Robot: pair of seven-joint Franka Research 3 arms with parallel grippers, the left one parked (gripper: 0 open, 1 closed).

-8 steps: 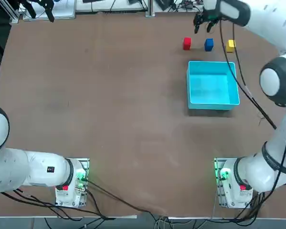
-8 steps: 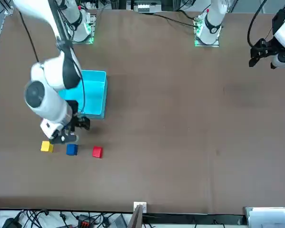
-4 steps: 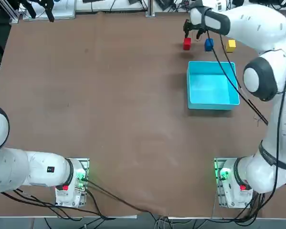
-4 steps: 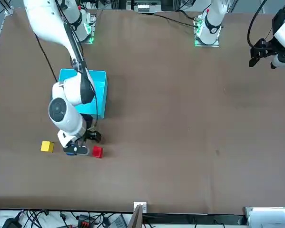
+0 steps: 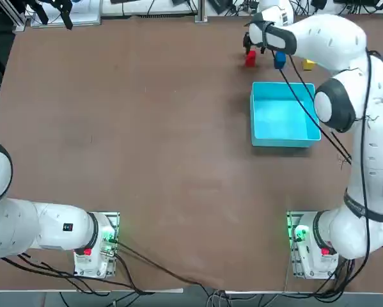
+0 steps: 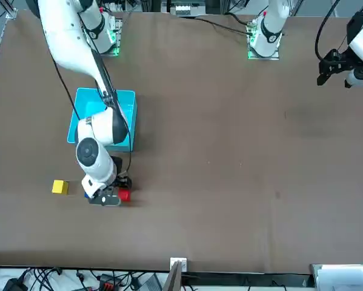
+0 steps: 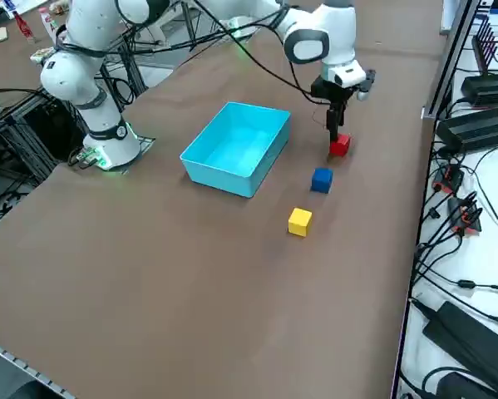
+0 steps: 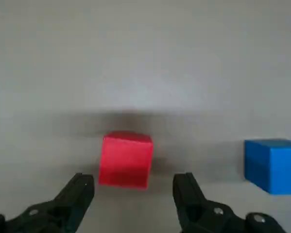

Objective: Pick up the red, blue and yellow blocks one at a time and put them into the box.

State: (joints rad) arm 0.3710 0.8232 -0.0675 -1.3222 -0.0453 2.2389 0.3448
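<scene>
Beyond the box, the red block [image 5: 250, 59], the blue block [image 5: 280, 61] and the yellow block [image 5: 308, 64] sit in a row on the brown table. In the right side view the row runs red block [image 7: 339, 146], blue block [image 7: 321, 179], yellow block [image 7: 299, 221]. My right gripper [image 7: 335, 133] hangs low over the red block, pointing down. In the wrist view my right gripper [image 8: 133, 180] is open, with the red block [image 8: 126, 160] just past its spread fingertips and untouched. The blue block [image 8: 273, 165] sits off to one side. The cyan box [image 5: 284, 142] holds nothing.
The cyan box [image 7: 200, 162] stands about a block's width from the row of blocks. My right arm [image 6: 96, 154] reaches over the box and covers most of the blue block in the front view. Cables lie past the table's far edge.
My right gripper has swung from over the blue block across to the red block and come down close to it. The blocks and the box have stayed put.
</scene>
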